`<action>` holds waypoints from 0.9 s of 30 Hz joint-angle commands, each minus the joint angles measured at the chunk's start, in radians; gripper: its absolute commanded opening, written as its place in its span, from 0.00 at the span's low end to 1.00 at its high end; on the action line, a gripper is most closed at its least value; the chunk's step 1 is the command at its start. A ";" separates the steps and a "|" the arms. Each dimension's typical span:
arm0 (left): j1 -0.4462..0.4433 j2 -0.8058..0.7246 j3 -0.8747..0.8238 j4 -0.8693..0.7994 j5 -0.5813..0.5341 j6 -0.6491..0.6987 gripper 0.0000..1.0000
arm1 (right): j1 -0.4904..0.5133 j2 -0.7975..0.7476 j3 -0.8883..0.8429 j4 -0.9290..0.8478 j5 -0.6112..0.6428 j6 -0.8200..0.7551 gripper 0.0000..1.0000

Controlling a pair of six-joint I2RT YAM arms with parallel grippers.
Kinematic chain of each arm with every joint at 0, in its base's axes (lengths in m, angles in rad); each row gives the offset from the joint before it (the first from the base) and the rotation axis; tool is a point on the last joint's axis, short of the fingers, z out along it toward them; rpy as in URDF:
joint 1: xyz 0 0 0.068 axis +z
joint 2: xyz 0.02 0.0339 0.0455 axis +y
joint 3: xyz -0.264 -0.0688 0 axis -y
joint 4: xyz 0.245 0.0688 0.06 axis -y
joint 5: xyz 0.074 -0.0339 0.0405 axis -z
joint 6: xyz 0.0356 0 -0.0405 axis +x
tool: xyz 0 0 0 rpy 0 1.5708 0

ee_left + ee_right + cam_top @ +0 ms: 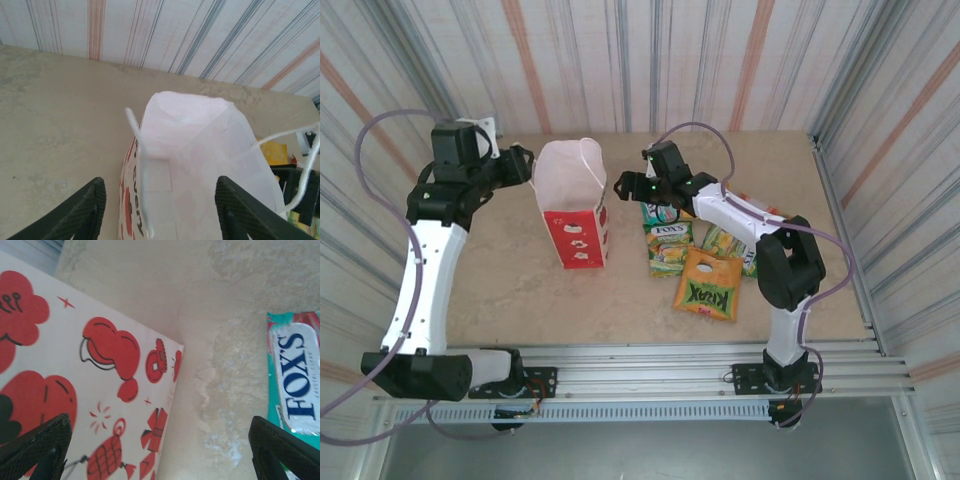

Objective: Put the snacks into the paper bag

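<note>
Green packet point(294, 382): you are reading "FOX'S" in dark letters on its white panel.
Orange pouch point(708, 288): you are seeing "KRAX" across it.
Paper bag point(129, 200): you are getting lettering too skewed to read.

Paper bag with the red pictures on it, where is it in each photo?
Top external: the paper bag stands upright left of centre, between the two arms.
Left wrist: seen from above, its open mouth sits at the lower middle.
Right wrist: its red-printed side takes the left half.
Shared landmark: the beige table it stands on, bare beside the bag in the wrist views too.
</note>
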 commanded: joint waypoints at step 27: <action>0.068 -0.582 -0.696 0.174 0.392 -0.147 0.75 | -0.535 -0.742 -0.689 -0.459 -0.329 0.006 0.76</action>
